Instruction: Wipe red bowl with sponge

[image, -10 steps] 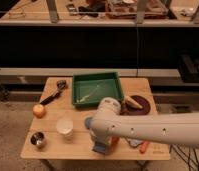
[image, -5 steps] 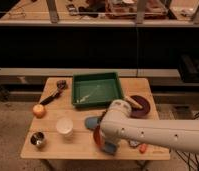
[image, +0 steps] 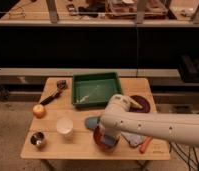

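The red bowl (image: pixel 97 136) sits near the front edge of the wooden table (image: pixel 53 147), mostly covered by my white arm. My gripper (image: pixel 107 140) is down at the bowl, at the end of the arm that reaches in from the right. A blue-grey piece that may be the sponge (image: pixel 110 142) shows at the gripper, over the bowl. The arm hides how the gripper holds it.
A green tray (image: pixel 97 90) stands at the back middle. A dark red plate (image: pixel 143 104) is at the right and a carrot (image: pixel 145 145) at the front right. A blue cloth (image: pixel 91 121), white cup (image: pixel 64 126), metal cup (image: pixel 38 139), orange fruit (image: pixel 39 111) and dark tool (image: pixel 55 92) lie to the left.
My arm has shifted a little to the right over the bowl, with the gripper staying low at the table's front. The other objects have not moved.
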Available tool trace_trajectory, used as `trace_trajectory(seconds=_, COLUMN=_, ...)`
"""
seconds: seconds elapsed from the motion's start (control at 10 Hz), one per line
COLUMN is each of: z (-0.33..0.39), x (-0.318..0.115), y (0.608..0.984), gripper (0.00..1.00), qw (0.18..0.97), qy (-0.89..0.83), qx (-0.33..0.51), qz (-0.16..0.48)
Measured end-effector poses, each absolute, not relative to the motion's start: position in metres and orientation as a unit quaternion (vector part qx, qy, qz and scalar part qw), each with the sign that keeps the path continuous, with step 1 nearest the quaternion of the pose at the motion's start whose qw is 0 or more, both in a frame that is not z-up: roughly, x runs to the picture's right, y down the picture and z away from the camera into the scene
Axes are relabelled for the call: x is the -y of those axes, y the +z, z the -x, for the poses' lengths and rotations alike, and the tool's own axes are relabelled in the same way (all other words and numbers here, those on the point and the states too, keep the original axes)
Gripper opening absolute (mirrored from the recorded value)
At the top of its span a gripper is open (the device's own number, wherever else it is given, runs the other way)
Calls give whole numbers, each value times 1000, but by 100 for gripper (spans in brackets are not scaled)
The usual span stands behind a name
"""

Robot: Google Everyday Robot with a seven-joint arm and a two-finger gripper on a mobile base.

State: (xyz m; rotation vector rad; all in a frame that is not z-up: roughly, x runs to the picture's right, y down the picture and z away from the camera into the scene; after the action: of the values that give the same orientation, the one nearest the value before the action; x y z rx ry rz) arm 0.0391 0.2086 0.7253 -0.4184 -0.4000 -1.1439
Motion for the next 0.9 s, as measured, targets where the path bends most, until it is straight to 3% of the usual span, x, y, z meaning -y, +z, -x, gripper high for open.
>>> trace_trajectory(seconds=0.4, z=2, x=-196, y=746, gripper=0, qw=790, qy=-554, qx=206, qz=166)
trace_trajectory(seconds=0.9, z=24, x=-196, y=733, gripper=0, qw=766, qy=-577, qx=233, qz=160)
